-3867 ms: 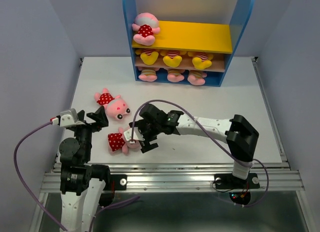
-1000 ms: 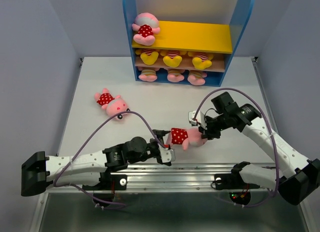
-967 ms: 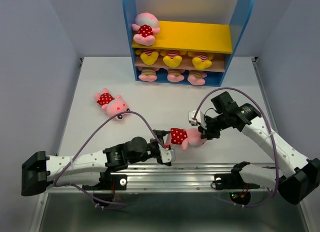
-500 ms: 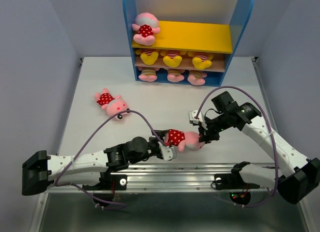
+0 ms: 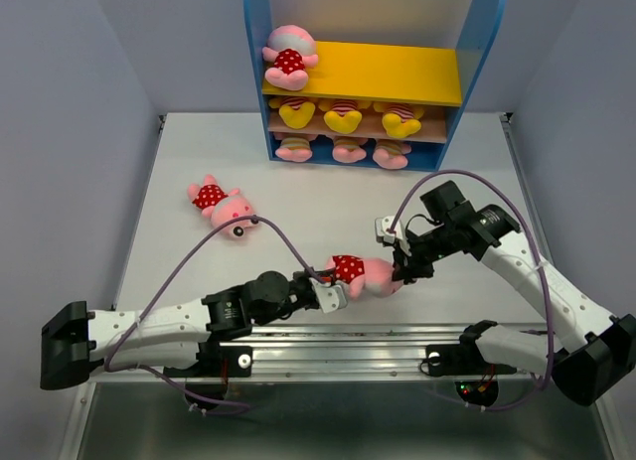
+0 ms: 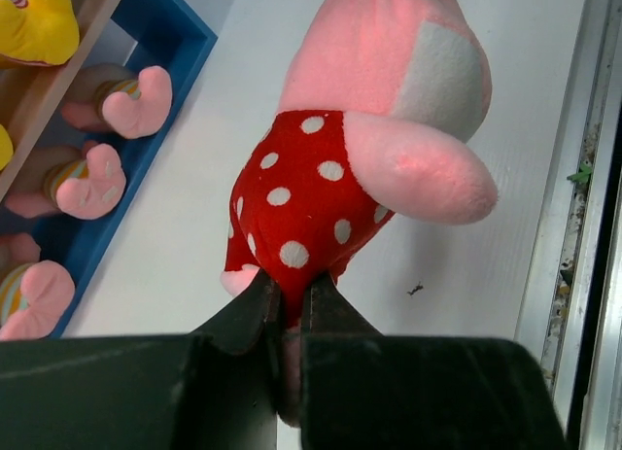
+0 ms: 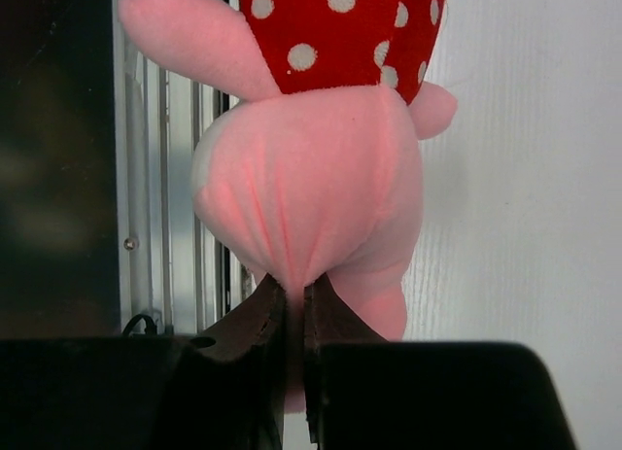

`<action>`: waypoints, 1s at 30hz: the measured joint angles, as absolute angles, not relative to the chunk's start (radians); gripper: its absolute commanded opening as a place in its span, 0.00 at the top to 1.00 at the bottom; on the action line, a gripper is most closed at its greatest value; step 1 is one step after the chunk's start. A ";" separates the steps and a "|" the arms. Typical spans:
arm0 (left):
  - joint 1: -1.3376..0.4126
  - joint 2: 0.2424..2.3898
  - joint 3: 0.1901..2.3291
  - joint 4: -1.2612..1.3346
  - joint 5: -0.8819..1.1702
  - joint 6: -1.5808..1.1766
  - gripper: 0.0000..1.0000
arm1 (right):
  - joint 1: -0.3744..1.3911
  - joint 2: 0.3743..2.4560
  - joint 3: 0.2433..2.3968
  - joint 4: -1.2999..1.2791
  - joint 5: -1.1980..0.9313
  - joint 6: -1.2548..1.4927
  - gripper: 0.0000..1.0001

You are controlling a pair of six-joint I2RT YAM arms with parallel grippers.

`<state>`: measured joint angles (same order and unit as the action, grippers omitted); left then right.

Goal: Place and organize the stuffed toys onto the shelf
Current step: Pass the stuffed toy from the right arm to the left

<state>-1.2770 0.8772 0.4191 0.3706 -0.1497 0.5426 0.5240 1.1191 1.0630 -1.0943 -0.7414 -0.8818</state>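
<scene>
White table point(image 5: 328, 182), dotted pig point(image 5: 362, 274) pinched by left tool point(image 5: 334, 284) and right tool point(image 5: 400, 272)

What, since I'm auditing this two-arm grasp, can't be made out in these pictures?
- Top view: the boards hide all but the feet of the bottom-tier toys.
- Left wrist view: the frame's edge cuts off most of the shelf.
- Every view: eyes of the held pig unseen, turned away or too small.

Left fingers point(image 6: 248, 312) and right fingers point(image 7: 257, 321) clamped tight, pointing toward each other.
</scene>
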 measured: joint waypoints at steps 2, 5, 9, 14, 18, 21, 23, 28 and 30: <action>-1.276 0.855 0.419 0.367 -0.146 0.513 1.00 | 0.524 1.109 1.053 -1.070 -0.741 -0.857 0.66; -1.275 0.832 0.419 0.360 -0.139 0.447 1.00 | 0.524 1.090 1.039 -1.048 -0.734 -0.822 0.36; -1.264 0.826 0.419 0.344 -0.144 0.333 1.00 | 0.524 1.069 1.031 -1.006 -0.694 -0.761 0.00; -1.225 0.880 0.453 0.300 -0.149 0.190 1.00 | 0.518 1.049 1.081 -0.949 -0.591 -0.610 0.00; -1.148 0.936 0.483 0.293 -0.104 0.084 1.00 | 0.489 1.031 1.192 -0.849 -0.444 -0.496 0.00; -1.057 0.941 0.485 0.297 -0.051 -0.007 1.00 | 0.484 0.977 1.173 -0.747 -0.294 -0.427 0.00; -0.992 0.941 0.487 0.304 -0.021 -0.068 1.00 | 0.475 0.929 1.126 -0.679 -0.188 -0.374 0.00; -0.888 0.945 0.539 0.299 0.013 -0.241 1.00 | 0.410 0.858 0.963 -0.555 -0.059 -0.271 0.00; -0.868 0.960 0.594 0.299 0.016 -0.313 1.00 | 0.387 0.852 0.914 -0.533 -0.038 -0.237 0.00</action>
<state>-0.8677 0.9596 0.5938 0.2993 0.0162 -0.3130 0.3870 0.8520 0.9142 -0.5327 -0.0380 -0.2371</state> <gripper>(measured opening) 0.168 0.998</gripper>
